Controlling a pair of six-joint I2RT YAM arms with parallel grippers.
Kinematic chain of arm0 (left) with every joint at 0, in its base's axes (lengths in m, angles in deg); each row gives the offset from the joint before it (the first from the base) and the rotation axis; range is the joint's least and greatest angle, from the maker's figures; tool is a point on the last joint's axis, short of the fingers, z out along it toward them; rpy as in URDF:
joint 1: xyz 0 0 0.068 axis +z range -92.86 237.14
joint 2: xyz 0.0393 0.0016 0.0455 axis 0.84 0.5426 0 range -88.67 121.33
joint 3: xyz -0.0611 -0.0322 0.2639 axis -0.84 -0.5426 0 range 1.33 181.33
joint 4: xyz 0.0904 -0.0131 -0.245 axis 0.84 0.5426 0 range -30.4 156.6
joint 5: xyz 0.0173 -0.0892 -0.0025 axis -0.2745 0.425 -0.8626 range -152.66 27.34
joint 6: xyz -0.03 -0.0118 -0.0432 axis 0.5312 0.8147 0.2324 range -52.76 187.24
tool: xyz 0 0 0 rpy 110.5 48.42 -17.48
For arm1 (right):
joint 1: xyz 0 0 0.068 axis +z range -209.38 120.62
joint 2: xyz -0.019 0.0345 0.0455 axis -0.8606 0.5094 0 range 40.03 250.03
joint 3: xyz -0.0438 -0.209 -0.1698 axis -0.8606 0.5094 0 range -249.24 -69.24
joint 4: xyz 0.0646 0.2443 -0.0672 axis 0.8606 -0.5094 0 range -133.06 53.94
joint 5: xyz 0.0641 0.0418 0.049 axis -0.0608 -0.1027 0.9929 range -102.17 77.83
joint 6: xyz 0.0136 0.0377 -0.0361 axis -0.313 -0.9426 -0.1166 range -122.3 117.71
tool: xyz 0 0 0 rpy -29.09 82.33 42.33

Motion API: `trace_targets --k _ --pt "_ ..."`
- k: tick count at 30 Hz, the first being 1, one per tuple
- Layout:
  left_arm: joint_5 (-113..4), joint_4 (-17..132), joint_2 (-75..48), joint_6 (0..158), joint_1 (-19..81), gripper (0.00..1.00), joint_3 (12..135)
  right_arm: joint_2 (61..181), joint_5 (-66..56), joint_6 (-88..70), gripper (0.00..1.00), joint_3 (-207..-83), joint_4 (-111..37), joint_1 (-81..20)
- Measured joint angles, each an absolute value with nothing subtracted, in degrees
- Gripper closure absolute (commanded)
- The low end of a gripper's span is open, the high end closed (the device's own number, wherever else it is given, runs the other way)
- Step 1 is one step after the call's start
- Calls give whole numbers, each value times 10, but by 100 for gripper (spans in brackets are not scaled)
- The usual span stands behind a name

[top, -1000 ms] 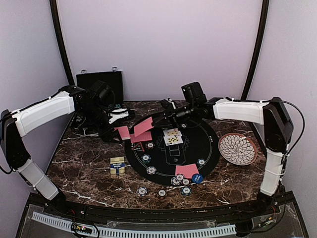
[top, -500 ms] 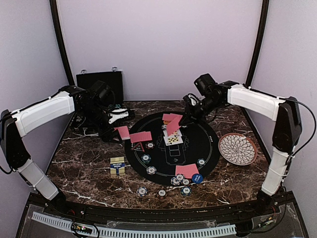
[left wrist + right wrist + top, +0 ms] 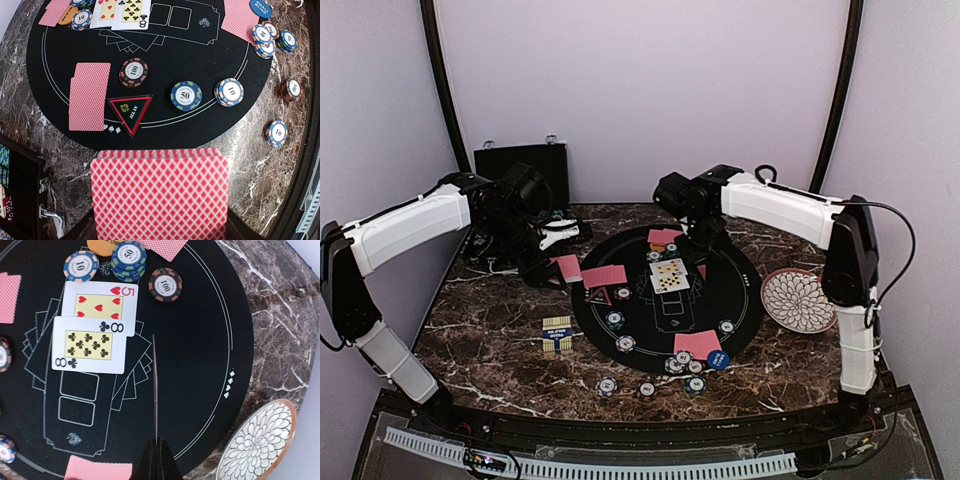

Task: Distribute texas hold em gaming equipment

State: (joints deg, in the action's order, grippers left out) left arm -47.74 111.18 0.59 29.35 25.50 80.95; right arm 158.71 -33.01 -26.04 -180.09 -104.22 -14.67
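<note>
Red-backed deck (image 3: 159, 195) gripped in left tool (image 3: 159, 231), over marble worktop (image 3: 60, 150) beside mat (image 3: 200, 340). Right tool (image 3: 159, 459) pinches one card (image 3: 155, 390), edge-on above mat.

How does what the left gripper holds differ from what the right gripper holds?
The left gripper holds a stack of several red-backed cards, slightly fanned; the right gripper holds a single card. The stack shows its full back in the left wrist view; the single card shows edge-on in the right wrist view, a thin line. The stack is gripped by its side edges; the single card is pinched at one end.
</note>
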Motion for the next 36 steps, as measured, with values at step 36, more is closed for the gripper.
trace_targets --k 36 --pt "-480 1120 6 294 255 100 809 1806 -262 -293 69 -1968 -1019 -72"
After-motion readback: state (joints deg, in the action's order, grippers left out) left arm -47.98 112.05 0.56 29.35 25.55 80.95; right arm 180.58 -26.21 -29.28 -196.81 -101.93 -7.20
